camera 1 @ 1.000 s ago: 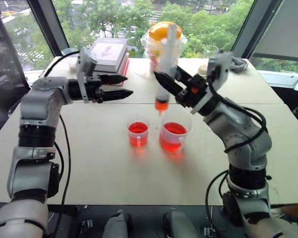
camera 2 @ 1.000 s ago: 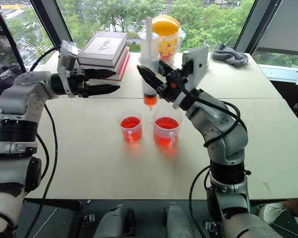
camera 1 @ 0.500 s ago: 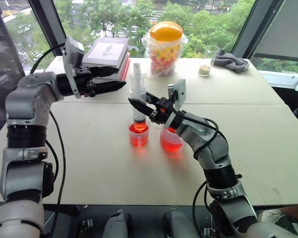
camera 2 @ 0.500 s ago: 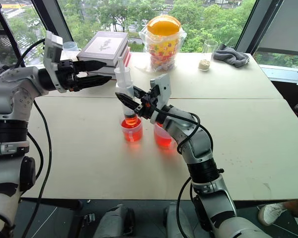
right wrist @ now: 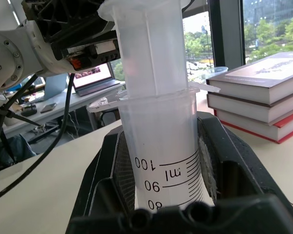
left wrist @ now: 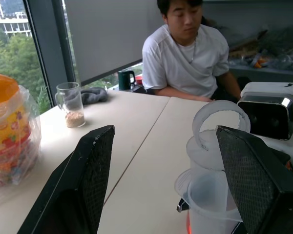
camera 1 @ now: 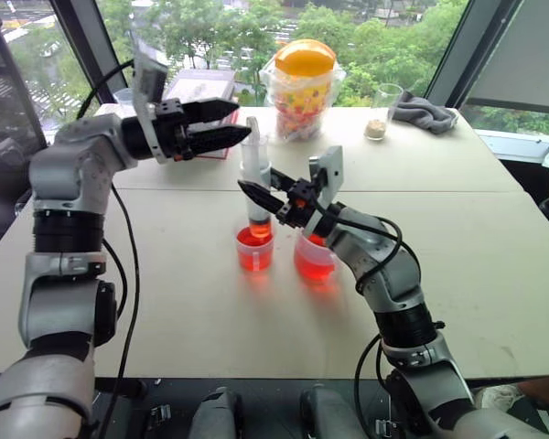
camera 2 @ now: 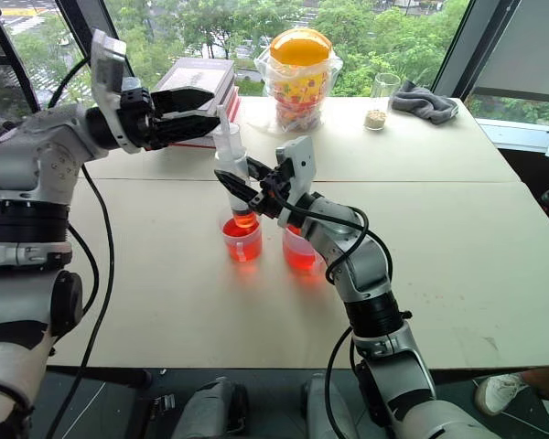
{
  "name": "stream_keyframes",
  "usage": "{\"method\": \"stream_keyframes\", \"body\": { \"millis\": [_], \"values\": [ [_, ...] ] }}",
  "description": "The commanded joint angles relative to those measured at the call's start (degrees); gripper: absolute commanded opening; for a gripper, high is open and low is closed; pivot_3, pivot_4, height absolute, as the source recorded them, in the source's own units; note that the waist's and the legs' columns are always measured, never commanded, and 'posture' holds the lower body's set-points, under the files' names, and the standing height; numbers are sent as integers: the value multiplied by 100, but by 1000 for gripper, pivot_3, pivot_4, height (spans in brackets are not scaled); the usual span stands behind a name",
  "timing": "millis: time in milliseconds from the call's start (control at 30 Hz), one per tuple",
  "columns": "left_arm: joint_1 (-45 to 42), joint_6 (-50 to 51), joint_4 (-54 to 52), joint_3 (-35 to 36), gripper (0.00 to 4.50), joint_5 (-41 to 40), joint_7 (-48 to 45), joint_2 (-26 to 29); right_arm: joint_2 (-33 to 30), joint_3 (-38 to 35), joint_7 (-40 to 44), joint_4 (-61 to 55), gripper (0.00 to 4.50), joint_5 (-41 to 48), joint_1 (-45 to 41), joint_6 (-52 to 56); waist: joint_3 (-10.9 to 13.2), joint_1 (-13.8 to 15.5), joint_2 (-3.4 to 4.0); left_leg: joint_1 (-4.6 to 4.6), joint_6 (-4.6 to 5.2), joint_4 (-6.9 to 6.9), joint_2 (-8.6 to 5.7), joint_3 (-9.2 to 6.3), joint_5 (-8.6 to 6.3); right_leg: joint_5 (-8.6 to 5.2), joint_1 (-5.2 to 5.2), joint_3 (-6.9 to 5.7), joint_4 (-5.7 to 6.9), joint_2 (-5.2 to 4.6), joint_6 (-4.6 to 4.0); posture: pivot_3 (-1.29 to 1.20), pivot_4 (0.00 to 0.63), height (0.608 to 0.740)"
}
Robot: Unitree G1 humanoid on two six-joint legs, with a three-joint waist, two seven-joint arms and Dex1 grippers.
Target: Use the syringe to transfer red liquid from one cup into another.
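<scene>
My right gripper [camera 1: 259, 194] is shut on the barrel of the syringe [camera 1: 253, 169], which stands upright with a little red liquid at its bottom. Its tip dips into the mouth of the smaller clear cup [camera 1: 255, 250], which holds red liquid. The wider cup [camera 1: 311, 262], also with red liquid, stands just right of it, partly behind my right arm. My left gripper [camera 1: 242, 119] is open and level, its fingertips beside the white plunger top [left wrist: 216, 127] without touching it. The right wrist view has the barrel [right wrist: 161, 141] clamped between the pads [right wrist: 119, 170].
At the table's far side lie a stack of books [camera 1: 197, 91], a bagged jar with an orange lid [camera 1: 304, 78], a glass with brown grains [camera 1: 381, 112] and a grey cloth [camera 1: 424, 113]. A person [left wrist: 188, 53] sits at the table's right end.
My right gripper carried the syringe down and left, from above the cups to the smaller cup's mouth. My left gripper rose and moved right, toward the plunger top.
</scene>
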Motion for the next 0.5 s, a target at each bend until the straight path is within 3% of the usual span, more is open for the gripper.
{"method": "stream_keyframes", "body": {
  "millis": [33, 100, 200, 233, 500],
  "values": [
    [-234, -244, 117, -144, 2847, 130, -104, -164, 80, -23, 12, -256, 1408, 33, -134, -124, 0, 1, 0, 0, 0, 0, 0, 0, 0, 0, 0, 0, 0, 0, 0, 0, 150, 740],
    [-297, -252, 168, -155, 2025, 110, -152, -259, 90, -24, 12, -264, 1408, 16, -139, -114, 0, 2, 0, 0, 0, 0, 0, 0, 0, 0, 0, 0, 0, 0, 0, 0, 150, 740],
    [-344, -202, 158, -149, 411, 80, -208, -335, 104, -22, 9, -274, 1408, 7, -141, -102, 0, -2, 0, 0, 0, 0, 0, 1, 0, 0, 0, 0, 0, 0, 0, 0, 150, 740],
    [-348, -197, 147, -153, 90, 80, -237, -349, 112, -20, -1, -280, 1408, 8, -145, -97, 0, -9, 0, 0, 0, 0, 0, 0, 0, 0, 0, 0, 0, 0, 0, 0, 150, 740],
    [-184, -135, -103, -291, 90, 83, -515, -312, 195, -119, -122, -414, 1408, 107, -324, 39, 0, -8, 0, 0, 0, 0, 0, 0, 0, 0, -1, 1, 0, 0, 0, 0, 150, 740]
  ]
}}
